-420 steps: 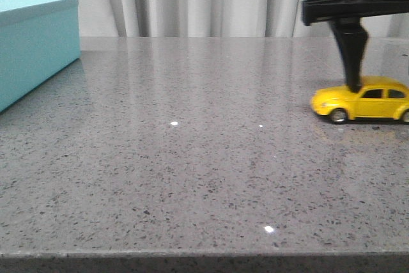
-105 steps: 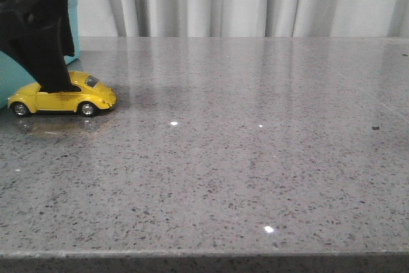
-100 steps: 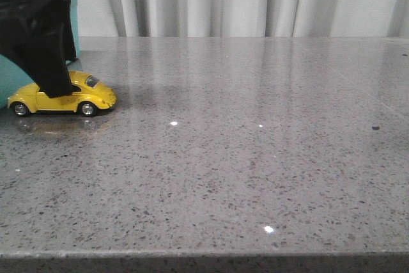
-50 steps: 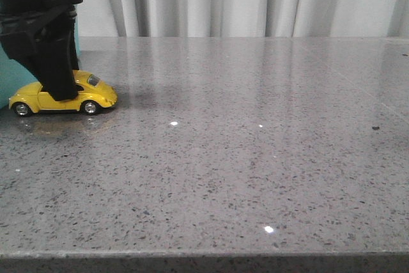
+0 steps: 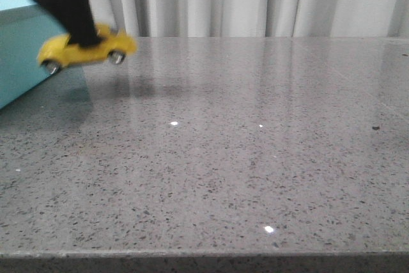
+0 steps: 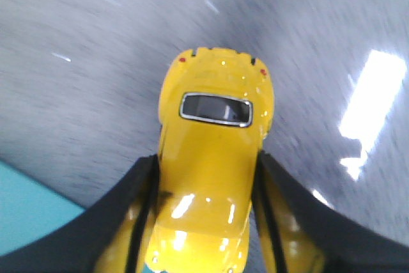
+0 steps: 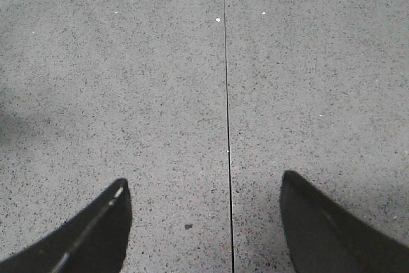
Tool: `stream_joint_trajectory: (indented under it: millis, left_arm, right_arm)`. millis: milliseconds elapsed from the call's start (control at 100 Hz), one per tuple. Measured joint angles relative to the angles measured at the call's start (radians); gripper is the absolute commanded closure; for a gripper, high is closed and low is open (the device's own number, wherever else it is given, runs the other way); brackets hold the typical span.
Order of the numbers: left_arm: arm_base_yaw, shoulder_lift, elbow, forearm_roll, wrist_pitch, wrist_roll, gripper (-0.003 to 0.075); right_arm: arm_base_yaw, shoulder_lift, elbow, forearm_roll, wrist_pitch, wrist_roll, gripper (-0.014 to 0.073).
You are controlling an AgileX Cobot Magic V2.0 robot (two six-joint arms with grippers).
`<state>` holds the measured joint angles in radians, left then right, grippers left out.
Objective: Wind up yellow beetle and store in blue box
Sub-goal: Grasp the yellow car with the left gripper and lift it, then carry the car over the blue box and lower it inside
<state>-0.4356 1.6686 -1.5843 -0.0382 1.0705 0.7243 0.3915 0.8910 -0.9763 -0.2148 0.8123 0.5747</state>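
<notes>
Left gripper (image 6: pixel 204 222) clamps the yellow beetle (image 5: pixel 87 47) aloft just beside the blue box (image 5: pixel 25 55), so storing looks left to do, while the right gripper (image 7: pixel 204 222) hangs open, empty.

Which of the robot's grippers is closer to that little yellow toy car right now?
The left gripper: it is shut on the yellow beetle, holding it above the table beside the blue box. The right gripper is open over bare table, no car in its view.
</notes>
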Motion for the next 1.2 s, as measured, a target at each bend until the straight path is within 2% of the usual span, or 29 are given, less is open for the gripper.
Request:
stream_joint_trajectory:
  millis: [160, 350, 620, 910, 1050, 1200]
  left_arm:
    - [0.006, -0.002, -0.18, -0.002, 0.016, -0.148, 0.0591]
    - [0.066, -0.03, -0.293, 0.001, 0.063, -0.318, 0.0592]
    - [0.259, -0.049, -0.305, 0.046, 0.187, -0.506, 0.0592]
    - [0.458, -0.049, -0.305, 0.046, 0.193, -0.603, 0.0592]
    - [0.506, -0.024, -0.305, 0.047, 0.195, -0.646, 0.0592]
    - [0.512, 0.034, -0.301, 0.047, 0.195, -0.669, 0.0592]
  right_arm:
    - [0.0, 0.0, 0.0, 0.0, 0.0, 0.0, 0.0099]
    - [0.0, 0.0, 0.0, 0.0, 0.0, 0.0, 0.0099]
    - [0.0, 0.0, 0.0, 0.0, 0.0, 0.0, 0.0099]
    - [0.0, 0.0, 0.0, 0.0, -0.019, 0.0, 0.0099]
    - [0.0, 0.0, 0.0, 0.0, -0.026, 0.0, 0.0099]
    - [0.0, 0.0, 0.0, 0.001, -0.029, 0.0, 0.0099]
